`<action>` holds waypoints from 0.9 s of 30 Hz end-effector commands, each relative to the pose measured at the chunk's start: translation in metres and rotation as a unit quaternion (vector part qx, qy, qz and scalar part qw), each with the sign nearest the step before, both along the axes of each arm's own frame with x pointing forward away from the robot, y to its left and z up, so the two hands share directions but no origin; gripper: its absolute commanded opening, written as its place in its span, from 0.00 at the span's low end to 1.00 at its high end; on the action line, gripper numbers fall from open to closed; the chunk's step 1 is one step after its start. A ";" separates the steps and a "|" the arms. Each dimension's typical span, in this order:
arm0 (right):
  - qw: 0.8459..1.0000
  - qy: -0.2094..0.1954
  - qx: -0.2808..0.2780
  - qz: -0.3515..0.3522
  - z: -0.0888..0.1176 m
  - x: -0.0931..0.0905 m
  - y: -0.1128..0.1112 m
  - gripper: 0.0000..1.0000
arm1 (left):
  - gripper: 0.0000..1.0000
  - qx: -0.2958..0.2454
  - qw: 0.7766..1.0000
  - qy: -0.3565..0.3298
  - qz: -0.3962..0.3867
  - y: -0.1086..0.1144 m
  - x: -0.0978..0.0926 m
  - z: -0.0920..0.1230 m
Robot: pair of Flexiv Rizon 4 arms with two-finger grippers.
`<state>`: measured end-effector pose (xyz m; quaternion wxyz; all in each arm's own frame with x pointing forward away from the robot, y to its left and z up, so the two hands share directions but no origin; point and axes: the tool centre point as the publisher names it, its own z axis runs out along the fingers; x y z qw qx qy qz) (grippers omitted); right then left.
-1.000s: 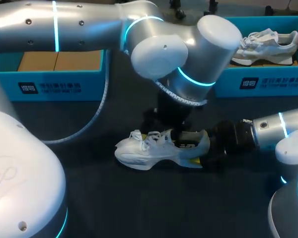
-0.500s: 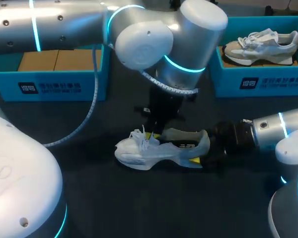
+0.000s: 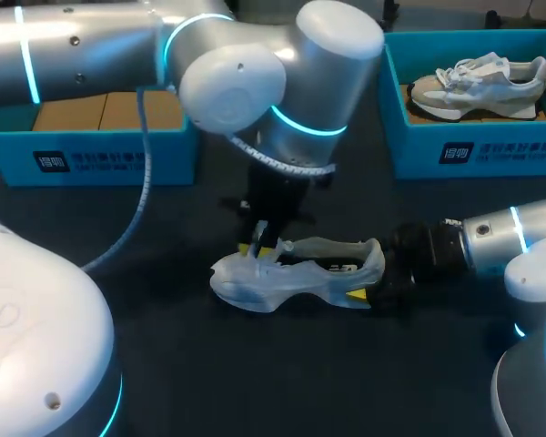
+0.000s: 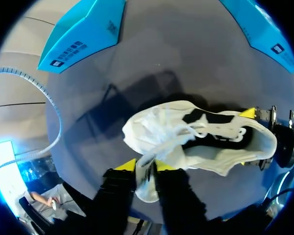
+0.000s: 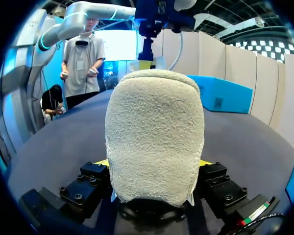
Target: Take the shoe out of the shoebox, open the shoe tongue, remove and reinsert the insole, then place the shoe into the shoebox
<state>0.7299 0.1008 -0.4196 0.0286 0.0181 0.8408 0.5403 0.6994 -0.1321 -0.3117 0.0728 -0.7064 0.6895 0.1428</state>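
**Sneaker gripped at both ends on the dark table**

The dark matte table carries a left blue cardboard shoebox and a right blue cardboard shoebox. In front of them the white mesh sneaker stands upright on the table. The right gripper clamps its heel. The left gripper pinches white material at its laces.

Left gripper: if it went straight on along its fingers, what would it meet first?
The white shoe: the left gripper has a white strip of its tongue or laces pinched between its fingers. Past that strip, the rest of the shoe seems to lie next, though depth is hard to judge.
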 end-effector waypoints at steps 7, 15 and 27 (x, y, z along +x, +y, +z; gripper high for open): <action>1.000 0.000 -0.003 -0.001 -0.008 -0.004 0.008 0.00 | 0.40 -0.005 1.000 0.003 0.026 0.037 0.005 -0.023; 1.000 0.000 -0.003 -0.001 -0.008 -0.004 0.008 0.00 | 0.41 0.006 0.999 0.004 0.041 0.055 0.012 -0.036; 1.000 0.000 -0.003 -0.001 -0.008 -0.004 0.008 0.00 | 0.48 0.029 0.998 -0.005 0.051 0.060 0.019 -0.064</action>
